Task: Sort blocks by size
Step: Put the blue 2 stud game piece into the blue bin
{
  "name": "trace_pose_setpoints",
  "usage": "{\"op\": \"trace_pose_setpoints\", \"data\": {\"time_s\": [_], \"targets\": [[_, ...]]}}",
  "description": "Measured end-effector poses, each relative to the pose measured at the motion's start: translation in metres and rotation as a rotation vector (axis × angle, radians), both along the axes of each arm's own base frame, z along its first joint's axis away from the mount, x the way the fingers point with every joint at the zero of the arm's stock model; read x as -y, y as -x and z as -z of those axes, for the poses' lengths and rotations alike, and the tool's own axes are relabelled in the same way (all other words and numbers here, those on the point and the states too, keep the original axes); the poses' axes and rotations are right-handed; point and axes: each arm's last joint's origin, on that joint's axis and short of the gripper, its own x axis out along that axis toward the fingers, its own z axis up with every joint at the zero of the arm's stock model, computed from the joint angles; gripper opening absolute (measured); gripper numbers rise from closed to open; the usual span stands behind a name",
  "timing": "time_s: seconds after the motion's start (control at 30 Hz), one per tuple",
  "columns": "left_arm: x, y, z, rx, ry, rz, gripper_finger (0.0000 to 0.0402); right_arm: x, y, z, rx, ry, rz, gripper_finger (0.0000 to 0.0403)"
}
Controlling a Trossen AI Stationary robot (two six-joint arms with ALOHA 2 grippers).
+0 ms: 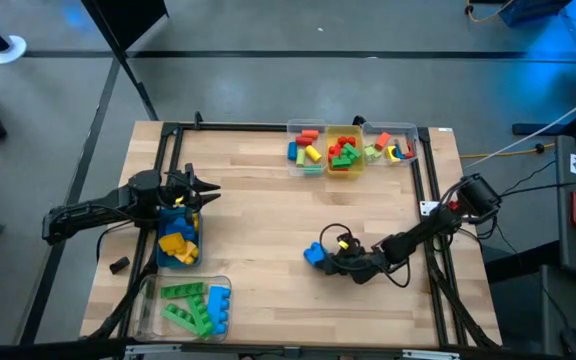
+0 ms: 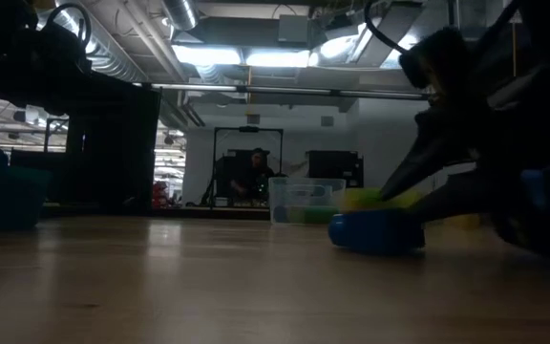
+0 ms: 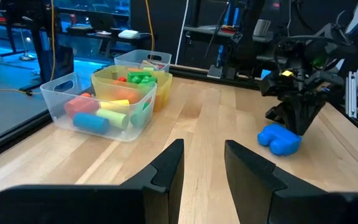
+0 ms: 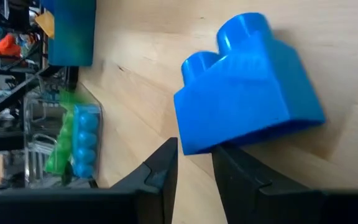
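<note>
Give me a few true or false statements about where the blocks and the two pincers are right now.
1. A blue block lies on the bare table. True.
2. The right pincer is at that blue block. True.
3. The left pincer grips a yellow block. False: it holds nothing.
4. The bins at the far edge are empty. False: they hold coloured blocks.
5. Long green blocks lie in a clear bin on the left arm's side. True.
</note>
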Motion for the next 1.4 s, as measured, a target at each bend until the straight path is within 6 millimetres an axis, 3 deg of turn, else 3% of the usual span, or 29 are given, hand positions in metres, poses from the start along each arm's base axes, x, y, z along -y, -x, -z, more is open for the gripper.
{"op": "trace_pose_setpoints", "data": {"time_s": [0.27, 0.57, 1.07, 1.4], "targets": [[0.000, 0.000, 0.000, 0.000, 0.000, 0.000, 0.0100, 0.009, -0.015, 0.002, -0.013, 0.002, 0.046, 0.0093], [0.000, 0.000, 0.000, 0.000, 0.000, 0.000, 0.0100, 0.023, -0.021, 0.002, -0.028, 0.025, 0.097, 0.0006], [0.003, -0.001, -0.006, 0.089, 0.077, 0.083, 0.0100, 0.021, -0.021, 0.000, -0.037, 0.066, 0.006, 0.0009], [0.012, -0.017, -0.023, 0.207, 0.018, 0.216, 0.0100, 0.025, -0.014, -0.032, -0.007, 0.163, -0.072, 0.0008]]}}
